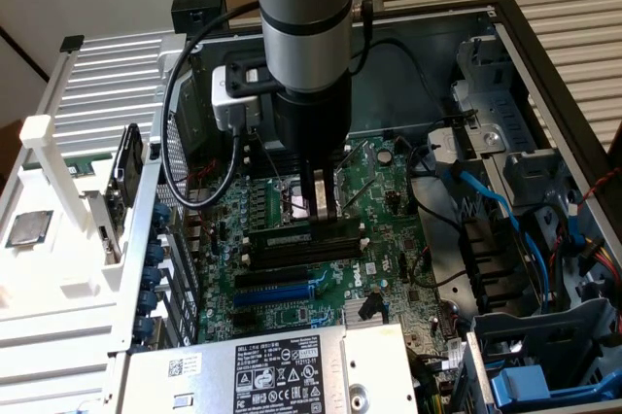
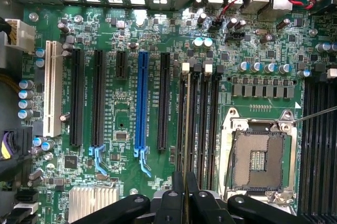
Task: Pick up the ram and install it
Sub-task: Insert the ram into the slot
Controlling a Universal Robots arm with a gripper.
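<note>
The arm reached down into the open computer case, its end effector poised right over the bank of memory slots beside the empty processor socket. Seen from the wrist camera, the fingers were clenched on the ram, which showed only as a thin pale edge running along one of the long black slots, between its neighbours and well apart from the blue expansion slot. I could not tell whether the stick was already touching the slot or just above it.

To my eye the seating was the step in hand, and doing it well meant keeping the stick upright and parallel to the slot along its whole length, with both ends inside the white end clips. Any tilt looked likely to jam one end. Pressing should be straight down and even, on the motherboard, which may flex.
</note>
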